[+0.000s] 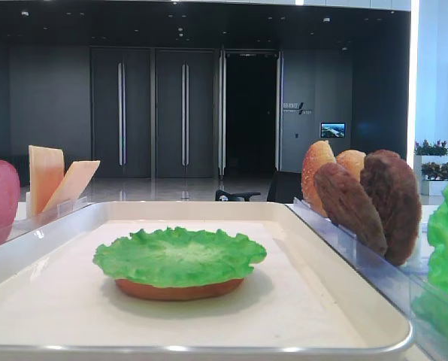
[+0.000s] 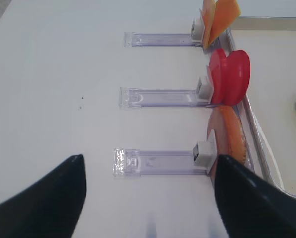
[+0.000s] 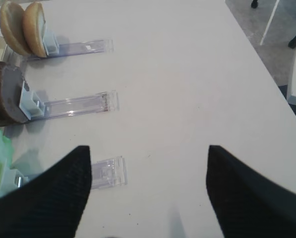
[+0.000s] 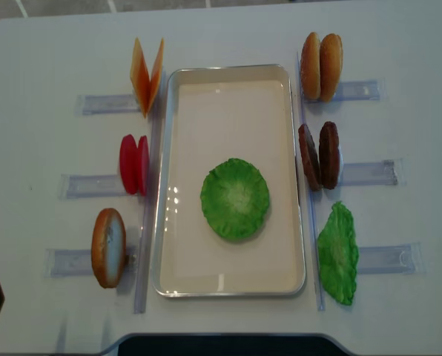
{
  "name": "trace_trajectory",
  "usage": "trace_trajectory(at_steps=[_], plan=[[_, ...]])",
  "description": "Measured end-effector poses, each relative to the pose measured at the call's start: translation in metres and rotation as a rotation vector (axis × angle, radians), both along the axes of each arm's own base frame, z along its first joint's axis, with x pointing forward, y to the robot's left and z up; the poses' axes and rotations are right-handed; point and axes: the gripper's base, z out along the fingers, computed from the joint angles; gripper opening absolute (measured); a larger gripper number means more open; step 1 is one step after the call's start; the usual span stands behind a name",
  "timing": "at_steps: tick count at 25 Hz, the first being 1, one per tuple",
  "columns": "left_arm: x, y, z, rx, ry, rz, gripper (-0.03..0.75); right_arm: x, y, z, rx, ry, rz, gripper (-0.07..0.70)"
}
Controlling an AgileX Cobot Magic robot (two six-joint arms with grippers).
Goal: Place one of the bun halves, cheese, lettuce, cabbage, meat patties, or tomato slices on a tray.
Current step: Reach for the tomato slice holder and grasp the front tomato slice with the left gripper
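1. White tabletop [image 4: 228, 30] carries the cream tray [image 4: 170, 170] in the middle, with clear plastic holders [image 4: 369, 173] on both sides; behind it in the low front view is a dark hall with tall doors.
2. On the tray a green lettuce [image 4: 235, 198] leaf lies flat on a brown bun base [image 1: 179, 289], near the centre.
3. Left of the tray stand the cheese [image 4: 147, 74], the tomato slices [image 4: 134, 164] and one bun half [image 4: 108, 247]; on the right stand two bun halves [image 4: 321, 66], the meat patties [image 4: 319, 156] and a second lettuce leaf [image 4: 337, 254].
4. Left gripper [image 2: 148, 193] hovers over the tabletop near the lower holder, its fingers [image 2: 43, 198] spread wide and empty.
5. Right gripper [image 3: 148, 188] also hangs above bare tabletop, fingers [image 3: 43, 198] released, holding nothing.
6. Risks, as I judge: the pieces stand on edge and close together, so wide fingers may push the neighbour slice over or take two slices. A piece dropped off-centre may slide from the frilly leaf, or shift the stack.
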Motion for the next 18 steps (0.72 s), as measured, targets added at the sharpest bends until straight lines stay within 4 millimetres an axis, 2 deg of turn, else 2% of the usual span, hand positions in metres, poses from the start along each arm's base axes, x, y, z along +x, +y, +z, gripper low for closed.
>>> trace_trajectory(at_steps=[13, 18], plan=[[0.0, 0.0, 0.0, -0.006, 0.003, 0.004, 0.612, 0.0, 0.0, 0.0, 0.0, 0.0, 0.0, 0.496], [0.016, 0.0, 0.004, -0.023, 0.166, 0.022, 0.611, 0.0, 0.0, 0.0, 0.0, 0.0, 0.0, 0.496]])
